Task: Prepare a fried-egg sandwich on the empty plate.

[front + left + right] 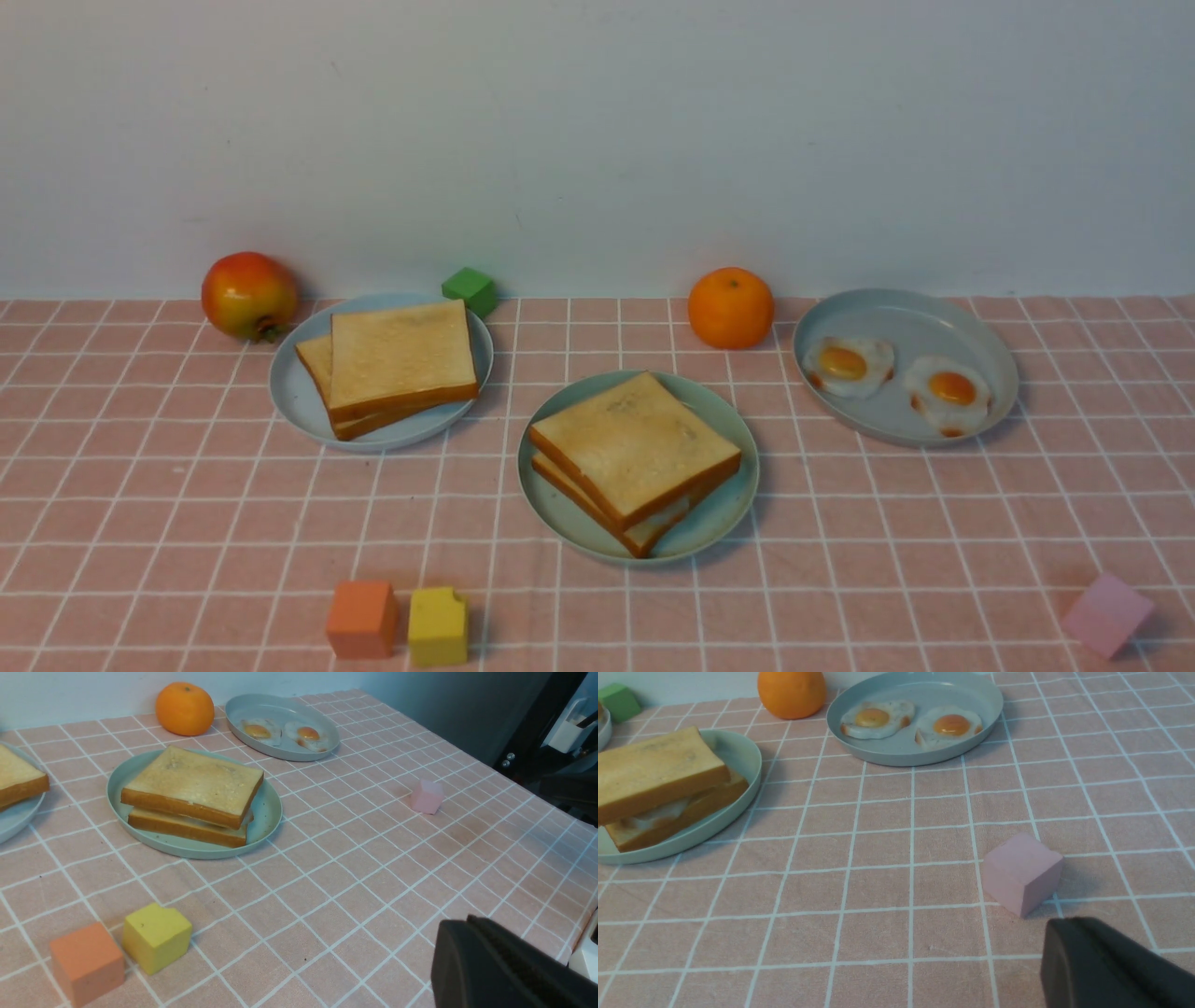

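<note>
The fried-egg sandwich (635,453) lies on the mint-green plate (560,509) in the middle of the table: two toast slices with a strip of egg white (670,515) showing between them. The left wrist view shows the sandwich (191,791) and its plate (268,812) from the side, and so does the right wrist view, with the sandwich (658,774) and plate (745,758). Neither arm shows in the front view. My left gripper (469,920) hangs shut and empty over bare cloth. My right gripper (1069,924) is shut and empty beside a pink cube (1020,872).
A pale blue plate (291,397) at the left holds two plain toast slices (397,359). A grey-blue dish (910,313) at the right holds two fried eggs (848,364). An orange (730,308), red-yellow fruit (248,294), green cube (470,289), orange cube (361,618), yellow cube (437,625) and the pink cube (1106,614) stand around.
</note>
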Controlling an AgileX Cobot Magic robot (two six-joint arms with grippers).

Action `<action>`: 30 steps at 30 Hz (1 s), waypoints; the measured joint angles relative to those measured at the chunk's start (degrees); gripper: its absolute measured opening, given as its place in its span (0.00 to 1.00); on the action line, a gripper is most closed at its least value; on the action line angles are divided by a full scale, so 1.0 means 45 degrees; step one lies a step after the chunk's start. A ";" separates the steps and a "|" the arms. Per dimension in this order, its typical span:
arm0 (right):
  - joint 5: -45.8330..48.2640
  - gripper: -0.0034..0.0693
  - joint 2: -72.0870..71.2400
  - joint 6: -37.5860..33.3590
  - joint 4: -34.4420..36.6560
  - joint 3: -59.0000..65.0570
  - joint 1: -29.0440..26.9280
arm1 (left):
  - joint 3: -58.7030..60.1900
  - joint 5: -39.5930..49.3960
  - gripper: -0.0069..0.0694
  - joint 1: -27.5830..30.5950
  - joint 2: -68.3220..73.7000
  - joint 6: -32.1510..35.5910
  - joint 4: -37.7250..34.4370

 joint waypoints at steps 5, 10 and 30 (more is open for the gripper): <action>0.0000 0.05 0.0000 0.0000 -0.0013 0.0000 0.0000 | 0.0402 -0.1226 0.11 0.0846 -0.0113 -0.0132 0.0916; 0.0000 0.06 0.0000 0.0013 -0.0002 0.0000 0.0000 | 0.1736 -0.3938 0.11 0.4525 -0.0988 -0.0988 0.1616; 0.0000 0.08 0.0000 0.0013 0.0008 0.0000 0.0000 | 0.3539 -0.0106 0.11 0.9672 -0.2220 -0.2540 0.2071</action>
